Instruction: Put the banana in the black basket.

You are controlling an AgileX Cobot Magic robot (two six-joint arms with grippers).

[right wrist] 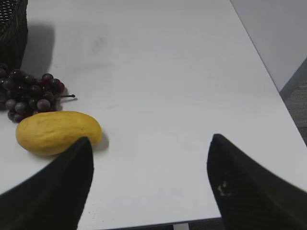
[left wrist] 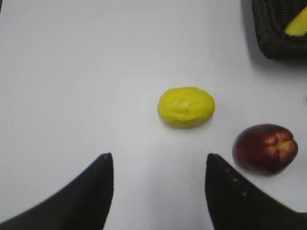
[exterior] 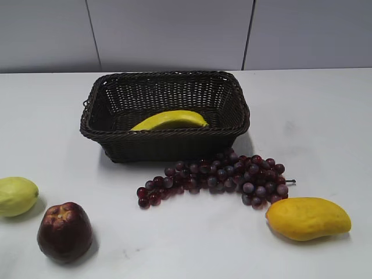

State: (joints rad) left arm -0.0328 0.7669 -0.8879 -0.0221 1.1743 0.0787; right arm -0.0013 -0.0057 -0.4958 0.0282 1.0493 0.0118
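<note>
We see a yellow banana (exterior: 170, 120), greenish toward one tip, inside the dark brown-black woven basket (exterior: 164, 145). At five o'clock from the basket lies an orange-yellow mango (exterior: 308, 218); between them are dark red-purple grapes (exterior: 221, 177). At seven o'clock sit a pale yellow-green fruit (exterior: 16, 196) and a deep maroon apple (exterior: 64, 231). The table (exterior: 314, 128) is white, and both grippers' fingers (left wrist: 79, 201) are black.

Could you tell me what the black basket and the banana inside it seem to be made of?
The black basket looks like woven wicker or plastic rattan: braided rim, open weave, slight sheen. The banana seems smooth and evenly yellow, possibly an artificial fruit; I cannot be sure.
</note>
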